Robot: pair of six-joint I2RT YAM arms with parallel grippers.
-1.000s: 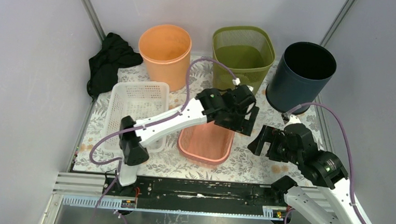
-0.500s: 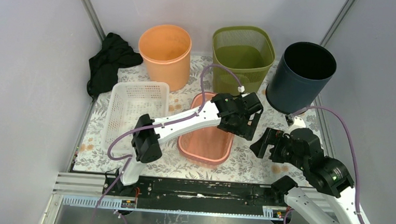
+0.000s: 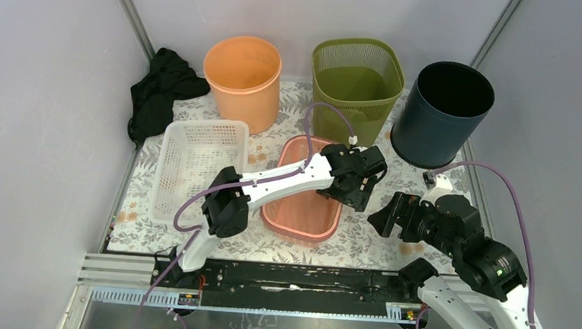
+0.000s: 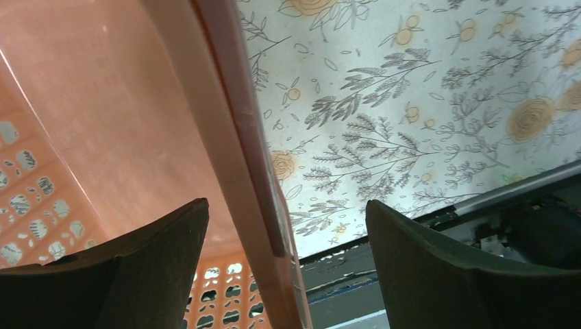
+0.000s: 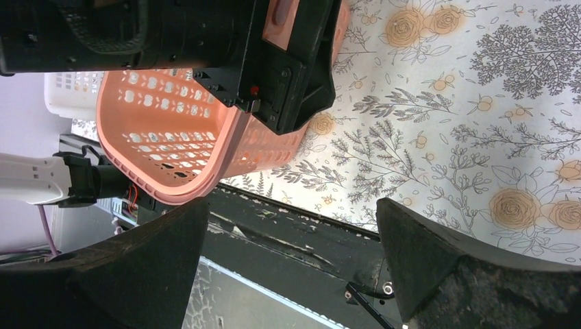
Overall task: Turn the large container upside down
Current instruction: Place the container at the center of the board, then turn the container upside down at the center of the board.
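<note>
One rim decides the move: the pink basket [image 3: 300, 215] lies mid-table, long axis near to far, its right rim between the wide-spread fingers of the left gripper [image 4: 286, 204]. Right gripper [image 5: 291, 205], equally wide, hovers just right, holding nothing.

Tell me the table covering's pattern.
Grey leafy sprigs and orange flowers on a white table covering, clearest in the right wrist view.
</note>
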